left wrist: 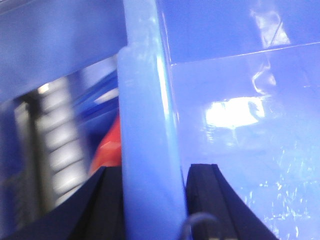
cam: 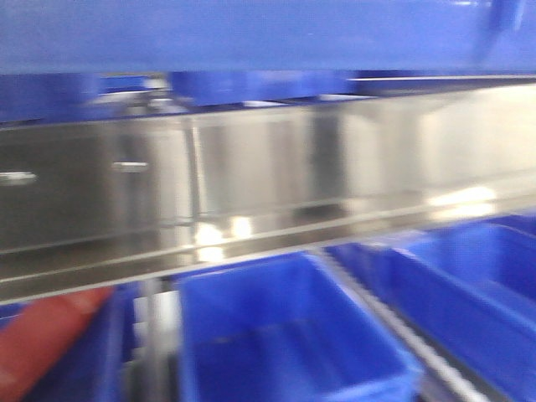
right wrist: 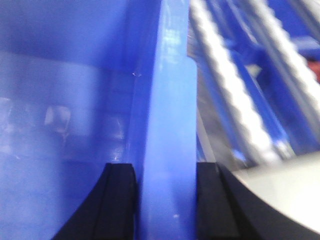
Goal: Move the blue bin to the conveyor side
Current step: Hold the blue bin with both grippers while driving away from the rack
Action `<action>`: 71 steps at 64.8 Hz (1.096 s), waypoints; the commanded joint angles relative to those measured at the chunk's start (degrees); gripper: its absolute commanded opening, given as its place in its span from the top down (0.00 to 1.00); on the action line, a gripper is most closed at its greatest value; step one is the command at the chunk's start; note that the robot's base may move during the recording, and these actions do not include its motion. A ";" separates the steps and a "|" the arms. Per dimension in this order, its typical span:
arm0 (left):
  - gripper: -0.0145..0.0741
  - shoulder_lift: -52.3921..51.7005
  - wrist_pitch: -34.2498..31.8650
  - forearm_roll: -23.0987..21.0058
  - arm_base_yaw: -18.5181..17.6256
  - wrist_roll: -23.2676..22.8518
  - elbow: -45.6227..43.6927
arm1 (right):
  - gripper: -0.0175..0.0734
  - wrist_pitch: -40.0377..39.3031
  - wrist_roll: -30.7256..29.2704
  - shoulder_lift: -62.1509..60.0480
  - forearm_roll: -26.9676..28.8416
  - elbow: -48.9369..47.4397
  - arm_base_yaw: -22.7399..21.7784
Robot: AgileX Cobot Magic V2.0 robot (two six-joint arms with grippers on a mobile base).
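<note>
My left hand [left wrist: 155, 169] pinches one wall of the blue bin [left wrist: 145, 100] and my right hand [right wrist: 164, 167] pinches another wall, so the bin hangs between them, lifted I think. The plastic is shiny, so if one arm goes faster the bin could twist and slip out. It could also bump the steel rail [cam: 268, 184] or fall on the small bins [cam: 285, 335] below.

I see the glossy blue bin [cam: 251, 33] raised, spanning my front view's top edge; thick-walled, blurred.
</note>
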 commanded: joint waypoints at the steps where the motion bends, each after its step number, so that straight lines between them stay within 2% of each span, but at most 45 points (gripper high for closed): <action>1: 0.85 -1.10 -5.94 -4.06 -1.36 0.66 -0.73 | 0.89 -7.80 -0.89 -0.65 2.26 -0.64 0.87; 71: 0.85 -1.10 -5.94 -4.06 -1.36 0.66 -0.73 | 0.89 -7.80 -0.89 -0.65 2.26 -0.64 0.87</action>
